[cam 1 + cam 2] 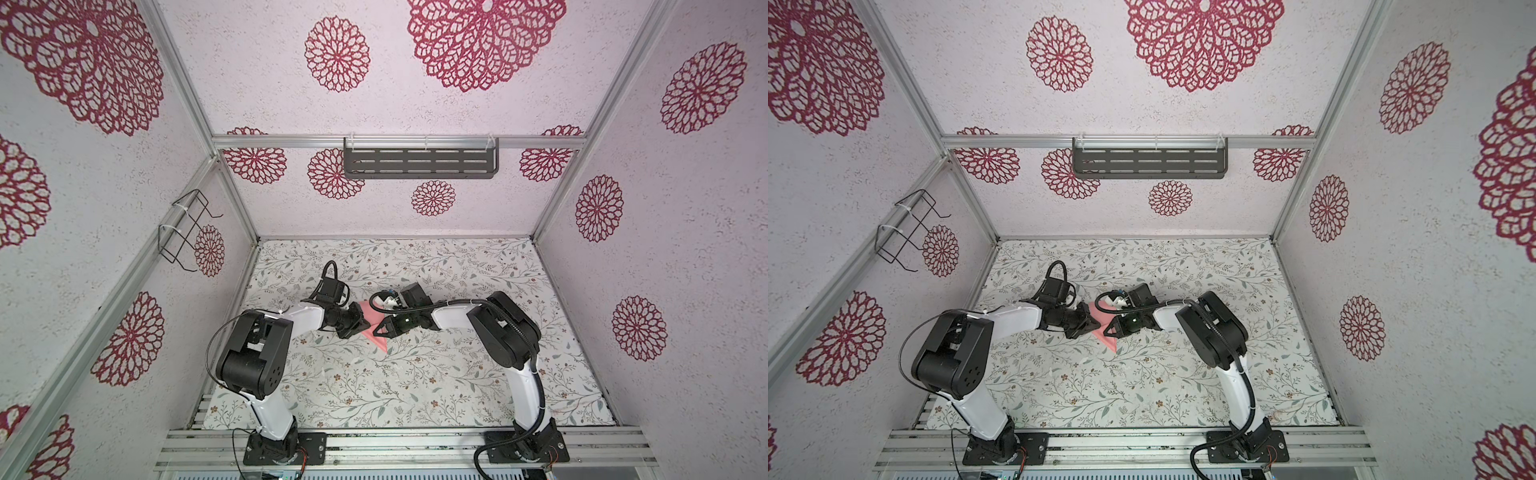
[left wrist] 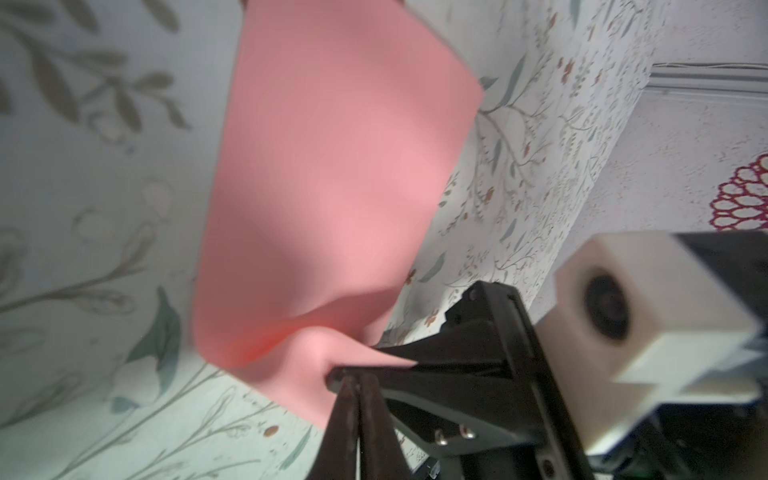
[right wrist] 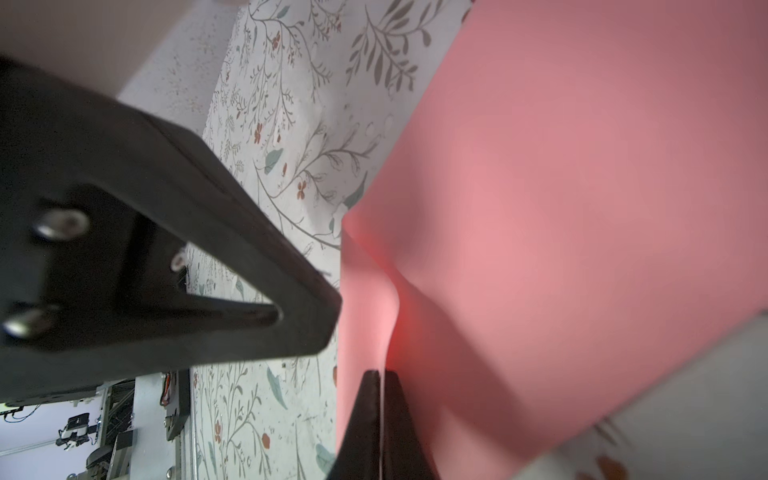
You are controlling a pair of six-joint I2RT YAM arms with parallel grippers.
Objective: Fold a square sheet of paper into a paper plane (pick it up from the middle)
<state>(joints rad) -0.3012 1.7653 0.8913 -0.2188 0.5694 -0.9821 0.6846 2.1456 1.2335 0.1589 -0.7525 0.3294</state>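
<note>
Paper point(image 1: 376, 341) was at mid-mat point(image 1: 415, 374), between the two claws; same in both top views point(image 1: 1108, 338). It was plain salmon-pink with no sharp crease seen, only a soft pucker running into the pinch point.

L claw point(image 1: 362, 324) came in from the left, R claw point(image 1: 377, 331) from the right. Tips were nearly nose to nose over the paper's near-centre. One end of the sheet stuck out toward the back wall and a pointed corner toward the robot bases.

L wrist view: L claw point(image 2: 356, 380) fingers were pressed together with no gap, tips right at the pucker, sheet point(image 2: 332, 166) fanning away from them. R claw point(image 2: 338, 371) tip sat just beside, touching the same bunched spot.

R wrist view: R claw point(image 3: 380, 376) was closed tight, a fold of paper point(image 3: 561, 187) running down between its fingers. L claw point(image 3: 324, 309) tip was against the sheet's edge.

So both claws were fully closed, but only the R one was nipping the paper. The pinched part was raised off the mat. Couldn't tell whether the far corners touched the mat.
</note>
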